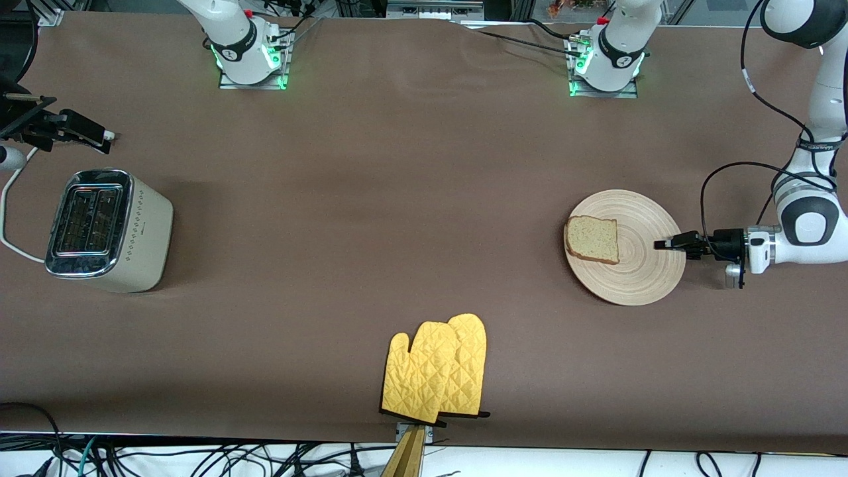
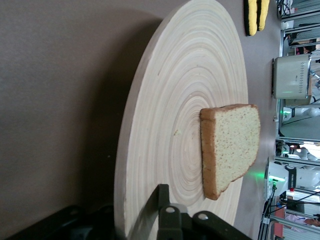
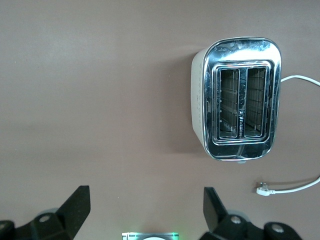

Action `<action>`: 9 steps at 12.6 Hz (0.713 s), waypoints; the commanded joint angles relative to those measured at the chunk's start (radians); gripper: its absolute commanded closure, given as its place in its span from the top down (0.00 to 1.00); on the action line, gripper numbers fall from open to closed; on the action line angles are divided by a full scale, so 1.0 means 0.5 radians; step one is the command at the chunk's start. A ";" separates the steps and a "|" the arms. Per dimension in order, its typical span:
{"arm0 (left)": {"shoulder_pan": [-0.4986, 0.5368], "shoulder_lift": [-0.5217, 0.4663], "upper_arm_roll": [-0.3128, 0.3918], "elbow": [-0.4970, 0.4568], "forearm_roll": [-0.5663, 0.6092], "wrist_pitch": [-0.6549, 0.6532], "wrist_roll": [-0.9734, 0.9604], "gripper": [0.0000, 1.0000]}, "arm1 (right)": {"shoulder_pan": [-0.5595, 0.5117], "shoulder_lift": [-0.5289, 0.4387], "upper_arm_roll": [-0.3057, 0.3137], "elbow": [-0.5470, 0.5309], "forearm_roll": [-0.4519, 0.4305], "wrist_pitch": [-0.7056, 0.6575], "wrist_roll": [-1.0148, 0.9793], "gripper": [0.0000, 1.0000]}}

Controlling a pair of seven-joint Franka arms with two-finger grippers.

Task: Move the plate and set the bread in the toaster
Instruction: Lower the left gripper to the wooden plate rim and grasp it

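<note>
Right, plate [image 1: 646, 278] at left arm's end of table, bread [image 1: 592, 239] lying on it. Left gripper [image 1: 662, 244] clamped on plate rim. Toaster [image 1: 106, 230] at right arm's end, slots empty. Right gripper [image 1: 106, 138] wide open, hanging near toaster.

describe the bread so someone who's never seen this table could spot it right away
At the left arm's end of the table lies a round wooden plate, its rim between the left gripper's jaws. On it lies the bread, the only square, tan, brown-crusted thing there.
</note>
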 commanded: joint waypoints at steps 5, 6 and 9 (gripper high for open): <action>-0.055 -0.020 0.002 -0.077 -0.018 0.072 0.066 0.00 | 0.000 -0.023 0.002 0.000 -0.003 -0.017 -0.011 1.00; -0.055 -0.023 -0.013 -0.077 -0.018 0.056 0.066 0.00 | 0.000 -0.023 0.002 0.000 -0.003 -0.017 -0.011 1.00; -0.088 -0.038 -0.056 -0.068 -0.091 -0.017 0.047 0.00 | 0.000 -0.023 0.002 0.000 -0.003 -0.017 -0.011 1.00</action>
